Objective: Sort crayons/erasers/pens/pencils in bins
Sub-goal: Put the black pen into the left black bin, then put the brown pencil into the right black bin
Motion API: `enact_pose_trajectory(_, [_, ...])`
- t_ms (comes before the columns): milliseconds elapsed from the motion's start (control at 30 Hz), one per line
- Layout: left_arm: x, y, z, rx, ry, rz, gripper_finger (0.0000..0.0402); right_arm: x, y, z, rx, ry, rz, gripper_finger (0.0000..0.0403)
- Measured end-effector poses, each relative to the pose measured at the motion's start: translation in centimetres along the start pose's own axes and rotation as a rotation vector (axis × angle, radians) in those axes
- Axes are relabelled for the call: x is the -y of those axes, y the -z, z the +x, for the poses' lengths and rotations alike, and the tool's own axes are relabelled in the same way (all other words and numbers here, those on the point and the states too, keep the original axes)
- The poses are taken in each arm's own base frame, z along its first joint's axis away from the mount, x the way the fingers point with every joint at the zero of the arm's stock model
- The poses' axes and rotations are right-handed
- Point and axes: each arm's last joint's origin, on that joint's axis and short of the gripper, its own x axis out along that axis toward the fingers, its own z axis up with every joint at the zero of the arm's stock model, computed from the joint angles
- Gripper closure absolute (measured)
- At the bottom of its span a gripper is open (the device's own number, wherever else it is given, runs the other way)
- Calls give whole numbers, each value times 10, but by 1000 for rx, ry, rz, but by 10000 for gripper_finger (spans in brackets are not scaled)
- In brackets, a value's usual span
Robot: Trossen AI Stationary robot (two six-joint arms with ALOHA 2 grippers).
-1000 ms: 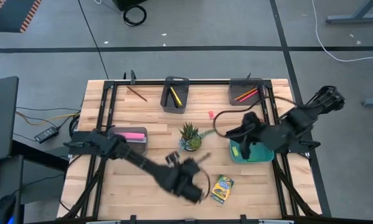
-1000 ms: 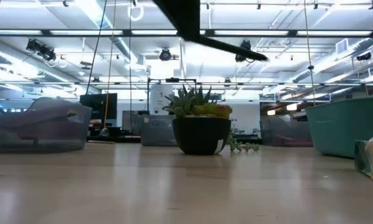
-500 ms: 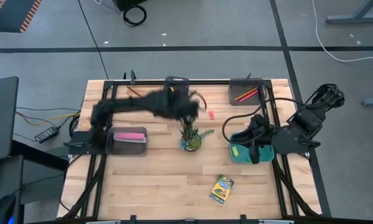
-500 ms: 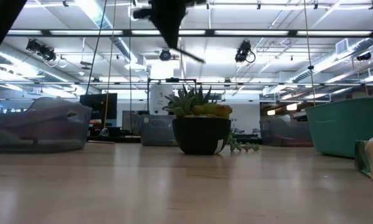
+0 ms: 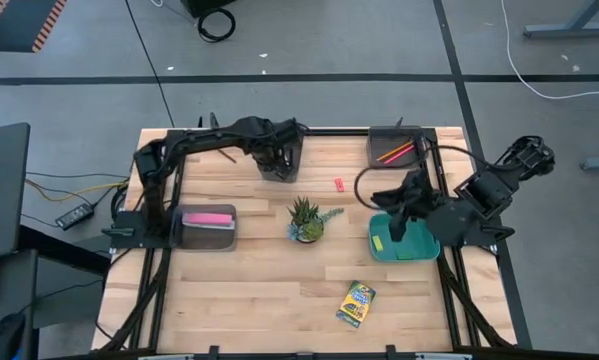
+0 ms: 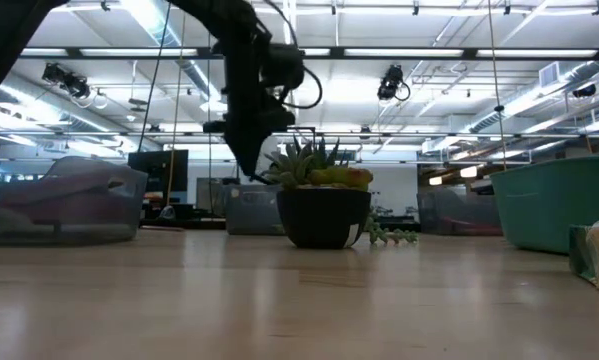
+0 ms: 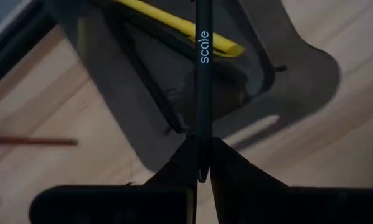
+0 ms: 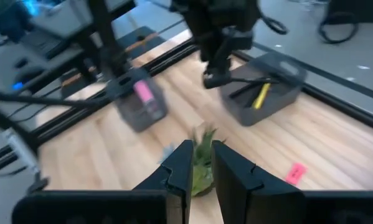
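Step in hand: pen drop-off. L gripper (image 7: pixel 198 171) out at far-centre edge of table, over dark grey bin (image 5: pixel 279 176), clamped on black pen (image 7: pixel 202 81); pen pinched near one end, rest sticking fwd past the fingertips, over the bin opening. Yellow pen (image 7: pixel 180 28) already lying inside same bin. Low view: gripper hangs behind plant (image 6: pixel 319 205), above table level, so pen prob. not touching bin floor yet, though height is hard to judge from wrist cam. R gripper (image 5: pixel 397 228) parked over teal bin (image 5: pixel 424 250) on right side, near the plant; claw state: slightly open, green patch in front of it in wrist view may be just the plant. Yellow-green eraser (image 5: pixel 379 243) in teal bin. Remaining loose: crayon box (image 5: pixel 356 303) flat on table near front edge, well apart from every bin; red-pink eraser (image 5: pixel 339 184) on bare wood btwn dark bin and pencil bin (image 5: pixel 375 158); one pencil (image 5: pixel 220 151) on wood just left of dark bin. Pencils (image 5: pixel 397 152) in far-right grey bin, pink bar (image 5: pixel 211 218) in left grey bin (image 5: pixel 184 232). Progress est.: past halfway. Next move calls for: lowering a bit and lining pen up w/ bin's long axis, then opening claw so pen lands beside yellow one, not across rim; straight lift out after. Risk: long pen tipping over bin wall if let go too high or angled.
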Motion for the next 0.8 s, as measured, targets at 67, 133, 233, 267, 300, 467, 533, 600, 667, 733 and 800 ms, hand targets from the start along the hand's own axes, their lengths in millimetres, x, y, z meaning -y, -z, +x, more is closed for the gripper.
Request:
enact_pose_trajectory(67, [-7, -6, 7, 17, 50, 12, 376, 4, -2, 3, 1, 31, 16, 338])
enact_pose_trajectory(133, [-13, -9, 10, 30, 64, 3, 375, 8, -5, 7, 8, 63, 58, 338])
enact_pose_trajectory(233, [-22, -13, 12, 26, 72, -11, 334, 14, -9, 13, 18, 110, 129, 338])
enact_pose_trajectory(267, [-25, -14, 13, 20, 75, -1, 311, 16, -11, 15, 23, 123, 145, 338])
enact_pose_trajectory(300, [-28, -14, 13, 12, 74, 9, 288, 18, -12, 17, 29, 138, 157, 338])
enact_pose_trajectory(467, [-42, -15, 15, -22, 55, 66, 190, 28, -21, 27, 46, 205, 203, 338])
enact_pose_trajectory(533, [-47, -17, 16, -25, 61, 76, 165, 32, -24, 31, 50, 228, 219, 338])
enact_pose_trajectory(600, [-54, -17, 13, -29, 64, 75, 150, 36, -27, 35, 48, 248, 226, 338])
enact_pose_trajectory(667, [-63, -18, 1, 1, 63, 68, 143, 40, -30, 38, 43, 265, 236, 338])
enact_pose_trajectory(733, [-75, -18, -12, 37, 64, 47, 144, 45, -32, 41, 37, 282, 250, 338])
enact_pose_trajectory(800, [-90, -18, -27, 77, 64, 16, 154, 49, -35, 45, 28, 296, 263, 338])
